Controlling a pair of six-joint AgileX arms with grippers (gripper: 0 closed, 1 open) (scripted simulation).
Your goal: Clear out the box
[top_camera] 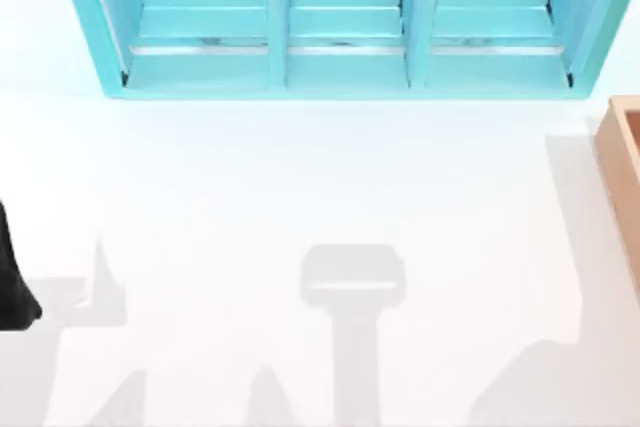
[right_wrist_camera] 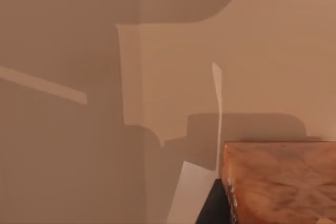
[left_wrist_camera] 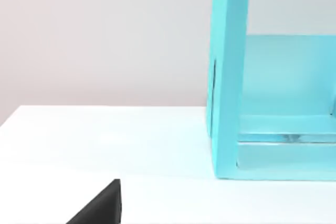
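Two items stand on the plain white surface [top_camera: 300, 207], listed from the near edge to the far edge of the top view.

Left arm: a black part [top_camera: 12, 282] shows at the near left edge of the surface, parked; whether its gripper is spread or pressed together cannot be told. A dark wedge [left_wrist_camera: 100, 205] sits low in the left wrist view.

Item 1: light tan-orange wooden-looking box with thick flat walls and a darker brown inside [top_camera: 622, 182], at the right edge of the surface, partly cut off. Its inside appears close in the right wrist view, so the right arm is judged to be near it; the right gripper's state cannot be told. A shiny brown item shows in the box, at the right gripper.

Item 2: large turquoise three-bay shelf unit [top_camera: 345, 22], along the far edge, well apart from the left arm, near the box's far corner.

Risk, as a judgement: a descent could strike the thick wall and shove the box off the edge.
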